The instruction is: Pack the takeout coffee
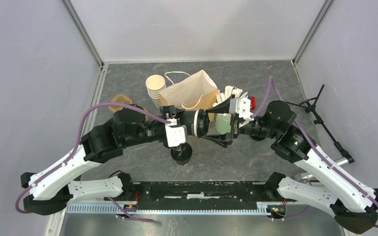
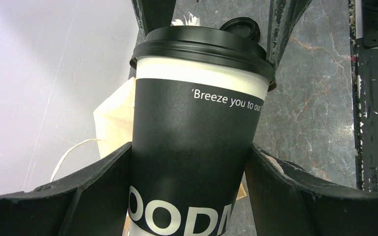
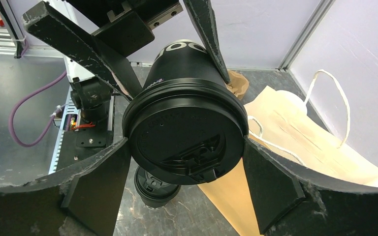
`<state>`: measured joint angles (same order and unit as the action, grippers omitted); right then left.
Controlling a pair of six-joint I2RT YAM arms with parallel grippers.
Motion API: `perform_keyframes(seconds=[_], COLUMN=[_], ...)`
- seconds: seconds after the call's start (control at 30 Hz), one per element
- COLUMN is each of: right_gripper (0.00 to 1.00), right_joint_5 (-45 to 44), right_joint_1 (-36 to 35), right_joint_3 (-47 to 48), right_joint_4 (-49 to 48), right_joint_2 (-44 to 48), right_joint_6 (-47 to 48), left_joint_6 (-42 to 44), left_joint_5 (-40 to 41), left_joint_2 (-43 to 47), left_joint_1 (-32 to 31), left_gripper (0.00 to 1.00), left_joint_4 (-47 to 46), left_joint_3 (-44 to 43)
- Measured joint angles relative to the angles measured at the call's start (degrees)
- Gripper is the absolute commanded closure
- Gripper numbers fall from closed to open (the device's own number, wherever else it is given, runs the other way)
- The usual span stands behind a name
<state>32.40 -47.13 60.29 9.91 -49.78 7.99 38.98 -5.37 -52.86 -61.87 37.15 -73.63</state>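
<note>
Stacked lidless cups [image 1: 155, 88], green cup [image 1: 223, 123]

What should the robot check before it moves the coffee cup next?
1. Left gripper clamps the black-sleeved paper cup with black plastic lid: ok.
2. Right gripper gripping the lid: cannot tell, its fingers flank it.
3. That lid seated flat: ok.
4. Mouth of the tan paper bag open: ok.
5. Second black-lidded cup upright on the grey marbled table: ok.

The cup [image 2: 197, 147] is cream-white with a black band carrying white letters, its lid [image 2: 202, 49] black; the paper bag [image 1: 189, 93] is plain tan; the counter [image 2: 315, 123] is dark grey with pale veins
</note>
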Motion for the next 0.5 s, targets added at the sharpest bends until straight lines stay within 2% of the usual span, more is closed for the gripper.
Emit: perform_keyframes(seconds=[0.23,0.33,0.5], right_gripper=[0.19,0.2,0.2], right_joint_5=[-0.22,-0.83,-3.54], right_joint_1=[0.0,-0.02,-0.09], right_joint_3=[-0.15,-0.17,-0.15], right_joint_4=[0.0,-0.02,-0.35], right_joint_2=[0.0,0.0,0.0], right_joint_6=[0.02,-0.09,-0.87], left_joint_6=[0.0,0.02,-0.76], left_joint_5=[0.42,0.79,2.75], left_joint_2=[0.0,0.11,1.18], left_joint_1=[0.0,0.0,0.0], left_gripper=[0.13,0.0,0.0], left_joint_4=[0.02,-0.33,-3.54], left_joint_3=[0.2,0.5,2.91])
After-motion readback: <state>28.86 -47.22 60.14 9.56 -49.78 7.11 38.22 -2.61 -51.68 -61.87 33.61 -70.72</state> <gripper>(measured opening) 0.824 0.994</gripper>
